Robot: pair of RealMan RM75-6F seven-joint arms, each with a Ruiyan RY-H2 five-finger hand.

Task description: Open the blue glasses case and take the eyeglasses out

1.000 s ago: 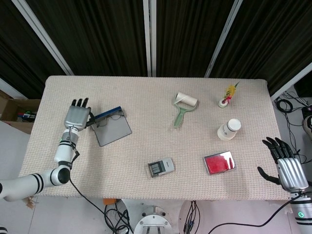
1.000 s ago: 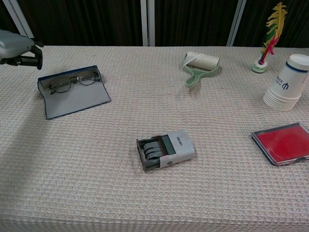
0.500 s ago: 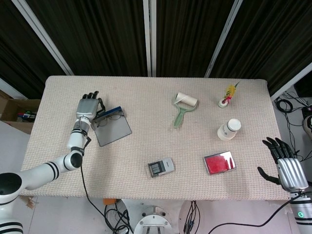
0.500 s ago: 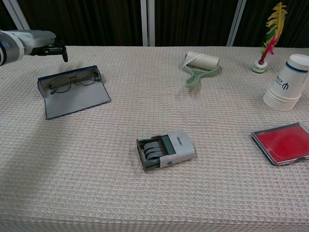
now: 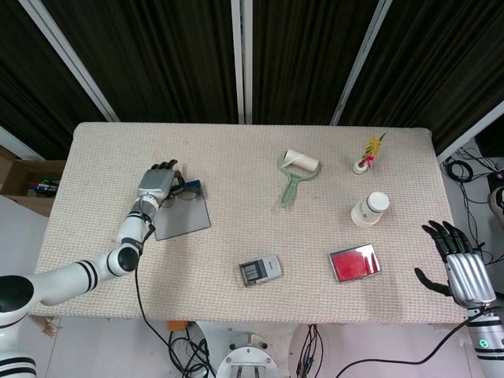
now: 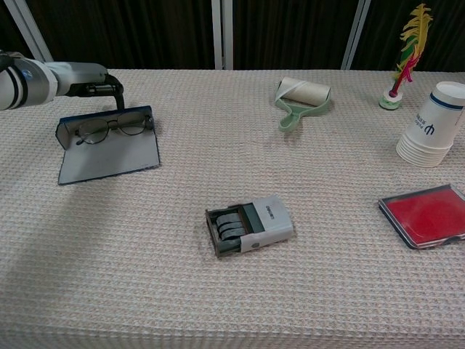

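- Nearest the robot, its right hand (image 5: pixel 461 268) hangs off the table's near right edge, well apart from the blue glasses case (image 6: pixel 109 145); its fingers are spread and it holds nothing.
- The case lies open toward the far left of the table (image 5: pixel 236 299). Its flat lid lies on the cloth on the near side, and its shallow tray stands along the far side.
- The eyeglasses (image 6: pixel 112 129) rest in that tray, lenses side by side. Their long axis runs left to right along the case's far edge, roughly parallel to the table's back edge.
- By my judgement the glasses are light, thin-framed and easily bent, with lenses that smudge or scratch. The best hold looks like a soft pinch at the bridge or a lens rim, not the temple arms.
- The case looks light too and may slide on the cloth if nudged.
- Farthest, the left hand (image 5: pixel 161 179) sits at the case's far left corner, fingers curled down beyond the case's far edge. Whether it already touches or pinches the glasses is not clear from either view.
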